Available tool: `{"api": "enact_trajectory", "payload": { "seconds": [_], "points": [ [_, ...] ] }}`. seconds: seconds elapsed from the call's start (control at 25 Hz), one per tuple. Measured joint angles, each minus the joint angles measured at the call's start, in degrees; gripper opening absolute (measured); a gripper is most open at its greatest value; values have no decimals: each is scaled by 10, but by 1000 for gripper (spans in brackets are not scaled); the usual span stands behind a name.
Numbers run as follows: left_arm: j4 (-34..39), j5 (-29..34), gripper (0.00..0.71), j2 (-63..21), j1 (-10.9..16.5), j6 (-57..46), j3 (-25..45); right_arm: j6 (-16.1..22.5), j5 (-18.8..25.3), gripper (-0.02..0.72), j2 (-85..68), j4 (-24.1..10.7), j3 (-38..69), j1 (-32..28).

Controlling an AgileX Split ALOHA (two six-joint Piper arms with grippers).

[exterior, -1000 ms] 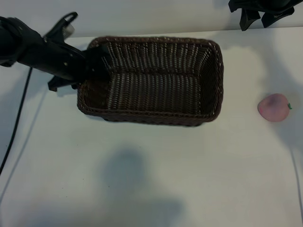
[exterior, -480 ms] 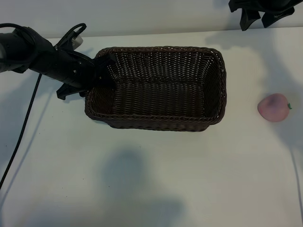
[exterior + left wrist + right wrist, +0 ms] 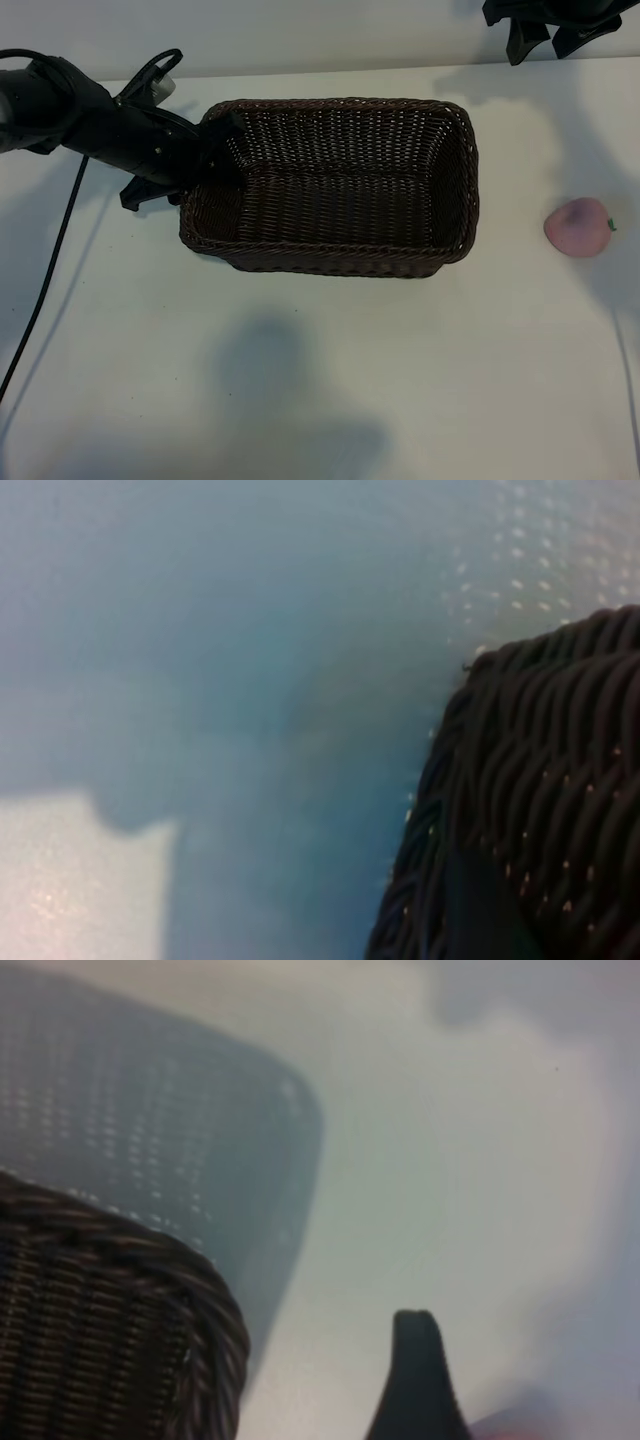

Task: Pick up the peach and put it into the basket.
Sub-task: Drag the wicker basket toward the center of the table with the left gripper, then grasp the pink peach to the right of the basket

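Left pincer point(image 3: 215, 150) low, angled down; right pincer point(image 3: 550, 35) parked, fingers apart.

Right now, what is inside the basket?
Nothing: the basket shows only bare weave. The peach lies outside on the table. The left gripper covers the basket's left-end rim.

White matte table point(image 3: 320, 380) fills the view, lit from above; soft grey shadows cross its surface.

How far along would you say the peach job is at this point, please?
Nothing is done yet: the peach lies on the table, right of the empty basket. In hand: the left gripper is at the basket's left rim. The right gripper, open, hangs at the far right. Left: grasping and dropping the peach.
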Motion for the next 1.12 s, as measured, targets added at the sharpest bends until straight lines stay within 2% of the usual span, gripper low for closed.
{"api": "enact_trajectory", "payload": {
  "seconds": [0.2,0.32,0.6,0.84,0.96,1.12],
  "points": [
    [-4,8,561,-13,0,0,0,0,0,514,0,0,0,0],
    [24,8,619,-42,0,-4,0,0,0,514,0,0,0,0],
    [153,33,619,-128,0,-64,-4,0,0,514,0,0,0,0],
    [360,173,609,-149,0,-162,-106,1,0,514,0,1,0,0],
    [451,237,601,-149,0,-193,-154,15,0,514,0,0,0,0],
    [491,269,598,-150,0,-201,-175,22,0,514,0,-5,0,0]
  ]
}}
